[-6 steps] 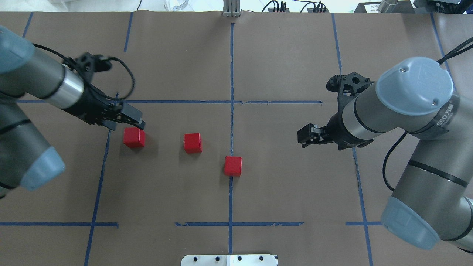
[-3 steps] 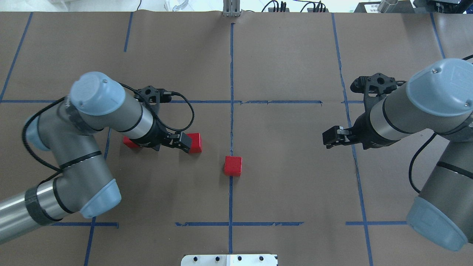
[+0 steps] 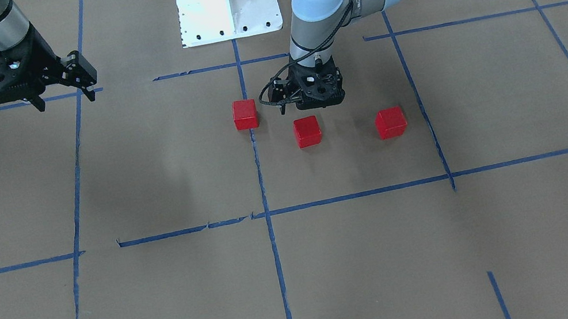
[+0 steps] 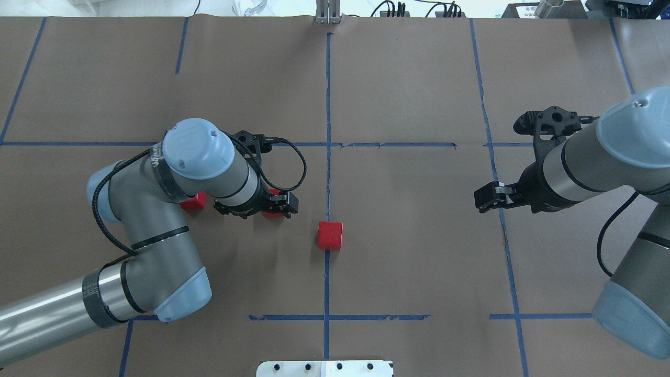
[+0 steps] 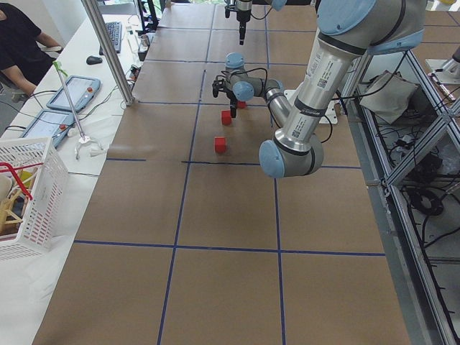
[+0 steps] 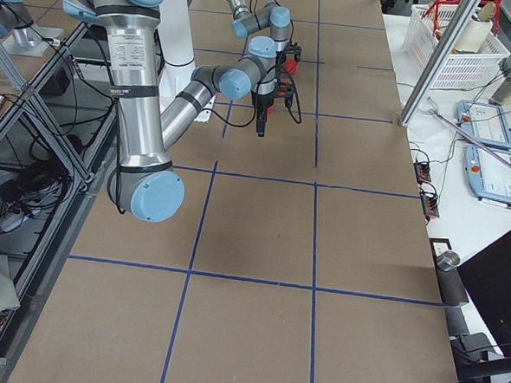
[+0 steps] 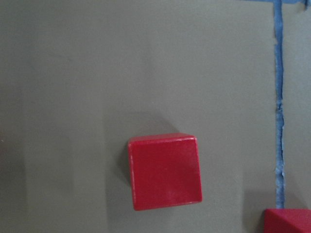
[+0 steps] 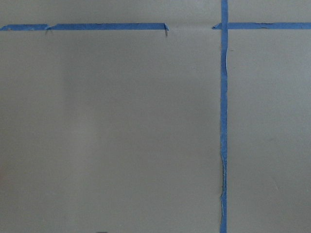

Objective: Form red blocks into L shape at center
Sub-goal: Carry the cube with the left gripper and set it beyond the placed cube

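Three red blocks lie on the brown paper. One red block (image 4: pixel 330 235) (image 3: pixel 245 114) sits on the center tape line (image 4: pixel 328 104). The middle red block (image 3: pixel 308 131) (image 7: pixel 164 177) is mostly hidden under my left gripper (image 4: pixel 259 206) (image 3: pixel 311 97) in the overhead view. The gripper hovers above it, fingers pointing down and spread, holding nothing. The third red block (image 4: pixel 194 201) (image 3: pixel 391 122) lies further left, partly hidden by my left arm. My right gripper (image 3: pixel 64 96) (image 4: pixel 489 199) is open and empty, far right of the blocks.
The white robot base (image 3: pixel 227 0) stands at the table's near edge. A white basket (image 5: pixel 29 187), a metal pole (image 5: pixel 108 50) and a seated operator (image 5: pixel 18 43) are off the far side. Blue tape lines (image 8: pixel 223 121) cross the paper.
My left arm swung right, from beside the leftmost block to over the middle block. My right gripper drew back to the right. The blocks have not moved.
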You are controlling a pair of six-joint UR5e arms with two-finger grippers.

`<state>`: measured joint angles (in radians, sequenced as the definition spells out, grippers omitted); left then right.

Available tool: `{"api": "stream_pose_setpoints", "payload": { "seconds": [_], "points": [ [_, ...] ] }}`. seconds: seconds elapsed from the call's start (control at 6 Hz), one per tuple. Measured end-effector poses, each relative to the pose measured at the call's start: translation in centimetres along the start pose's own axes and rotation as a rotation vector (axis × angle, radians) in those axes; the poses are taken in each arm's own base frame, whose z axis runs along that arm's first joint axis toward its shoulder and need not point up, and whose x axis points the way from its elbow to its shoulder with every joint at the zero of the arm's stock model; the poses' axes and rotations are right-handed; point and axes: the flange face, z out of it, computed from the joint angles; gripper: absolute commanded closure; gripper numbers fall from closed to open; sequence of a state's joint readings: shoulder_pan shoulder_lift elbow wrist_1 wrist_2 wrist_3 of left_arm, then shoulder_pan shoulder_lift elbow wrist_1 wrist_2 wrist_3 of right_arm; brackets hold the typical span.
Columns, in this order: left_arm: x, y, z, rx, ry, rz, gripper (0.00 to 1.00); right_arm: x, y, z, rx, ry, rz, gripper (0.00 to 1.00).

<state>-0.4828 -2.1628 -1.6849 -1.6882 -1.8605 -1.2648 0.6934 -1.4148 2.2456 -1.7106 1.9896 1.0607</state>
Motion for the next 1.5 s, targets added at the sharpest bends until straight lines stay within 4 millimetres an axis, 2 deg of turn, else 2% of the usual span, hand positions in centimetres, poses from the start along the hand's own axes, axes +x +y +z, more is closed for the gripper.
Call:
{"api": "stream_pose_setpoints", "payload": {
  "seconds": [0.33, 0.67, 1.17, 1.33, 1.5],
  "points": [
    [0.7, -0.2, 1.1, 0.030, -0.026, 0.000, 0.05, 0.0, 0.0, 0.0, 0.000, 0.000, 0.001, 0.00],
    [2.3, -1.0, 1.9, 0.045, -0.041, -0.002, 0.15, 0.0, 0.0, 0.0, 0.001, 0.000, 0.003, 0.00],
    [2.0, -1.9, 2.8, 0.110, -0.079, -0.002, 0.18, -0.2, 0.2, 0.3, -0.004, 0.003, 0.008, 0.00],
    [1.9, -2.2, 2.9, 0.128, -0.086, -0.001, 0.29, -0.2, 0.3, 0.5, -0.005, 0.006, 0.006, 0.00],
    [1.8, -2.2, 3.0, 0.135, -0.087, -0.001, 0.65, -0.4, 0.4, 0.7, -0.006, 0.008, 0.002, 0.00]
  ]
}}
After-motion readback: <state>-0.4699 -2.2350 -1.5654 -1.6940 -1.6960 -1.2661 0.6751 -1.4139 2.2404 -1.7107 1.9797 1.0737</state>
